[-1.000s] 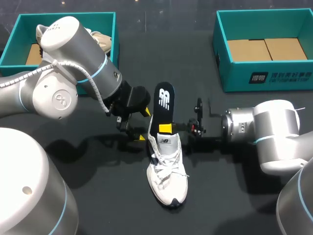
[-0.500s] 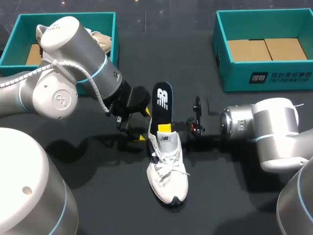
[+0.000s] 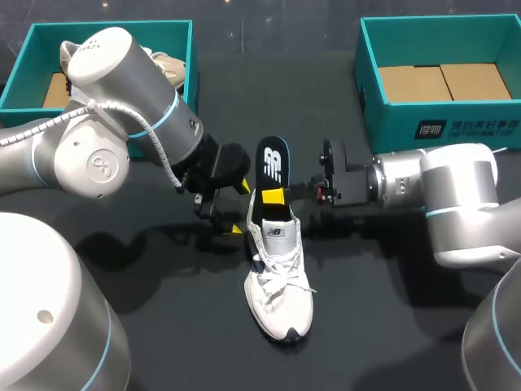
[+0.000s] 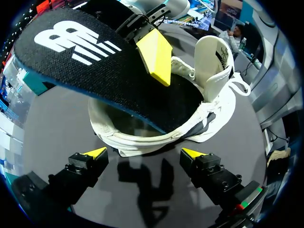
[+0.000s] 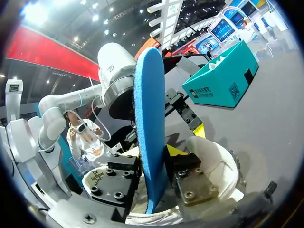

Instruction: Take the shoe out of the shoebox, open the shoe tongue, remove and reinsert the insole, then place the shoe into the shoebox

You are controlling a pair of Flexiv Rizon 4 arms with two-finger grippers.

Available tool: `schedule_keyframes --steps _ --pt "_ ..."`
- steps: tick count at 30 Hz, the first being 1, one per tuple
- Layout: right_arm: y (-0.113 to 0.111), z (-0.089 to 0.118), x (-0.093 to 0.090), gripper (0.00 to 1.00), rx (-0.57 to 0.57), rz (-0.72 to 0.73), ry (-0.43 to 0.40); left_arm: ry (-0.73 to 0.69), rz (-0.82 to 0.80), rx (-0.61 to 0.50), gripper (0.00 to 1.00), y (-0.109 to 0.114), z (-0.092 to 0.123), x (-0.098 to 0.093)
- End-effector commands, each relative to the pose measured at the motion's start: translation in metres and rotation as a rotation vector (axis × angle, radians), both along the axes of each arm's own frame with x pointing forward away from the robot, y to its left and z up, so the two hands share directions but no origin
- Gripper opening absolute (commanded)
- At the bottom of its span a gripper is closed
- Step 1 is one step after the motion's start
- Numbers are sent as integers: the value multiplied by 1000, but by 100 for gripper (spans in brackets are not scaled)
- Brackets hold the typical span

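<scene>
The white sneaker (image 3: 279,281) lies on the dark table with its toe toward me and its tongue (image 4: 213,57) upright. The black insole (image 3: 274,163) with a white logo sticks out of the heel opening, leaning away from the toe. My right gripper (image 3: 273,196) straddles the insole (image 5: 149,118) edge-on. One yellow fingertip (image 4: 154,54) lies on the insole's top face, and the jaws are slightly parted and open. My left gripper (image 3: 239,208) stands open just left of the heel (image 4: 142,142), holding nothing.
At the back right stands a teal shoebox (image 3: 444,134) with a cardboard floor. Another teal box (image 3: 183,37) at the back left holds a beige shoe (image 3: 167,65), partly hidden behind my left arm.
My right gripper's jaws have parted and it has slid up along the insole, away from the shoe. The insole has barely shifted, and the left arm has stayed still.
</scene>
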State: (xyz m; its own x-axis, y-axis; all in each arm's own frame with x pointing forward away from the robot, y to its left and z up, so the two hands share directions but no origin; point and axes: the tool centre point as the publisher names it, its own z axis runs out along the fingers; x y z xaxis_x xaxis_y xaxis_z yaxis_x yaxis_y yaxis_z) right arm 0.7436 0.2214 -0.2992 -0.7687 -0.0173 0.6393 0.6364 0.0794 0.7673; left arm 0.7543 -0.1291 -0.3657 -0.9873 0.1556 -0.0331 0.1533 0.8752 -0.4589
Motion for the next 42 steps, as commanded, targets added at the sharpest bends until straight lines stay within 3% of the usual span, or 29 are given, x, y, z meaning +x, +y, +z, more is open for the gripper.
schedule_keyframes --steps 1,2,4,10,23,30,32,34,42 --pt "-1 2 9 21 -1 29 6 0 -1 1 100 -1 -1 0" --pt "-1 1 11 17 -1 31 7 0 -1 1 100 -1 -1 0" --pt "-1 1 13 0 5 38 11 0 -1 1 100 -1 -1 0" --pt "0 -10 13 0 25 43 46 0 -1 1 100 -1 -1 0" --pt "-1 -31 -25 0 39 -15 133 0 -1 1 100 -1 -1 0" --pt "0 -29 -30 0 28 -13 135 0 -1 1 100 -1 -1 0" --pt "1 -25 -27 27 22 -7 121 0 -1 1 100 -1 -1 0" --pt "1 -21 -23 39 14 1 108 0 -1 1 100 -1 -1 0" --pt "0 -5 -5 32 -21 30 56 0 -1 1 100 -1 -1 0"
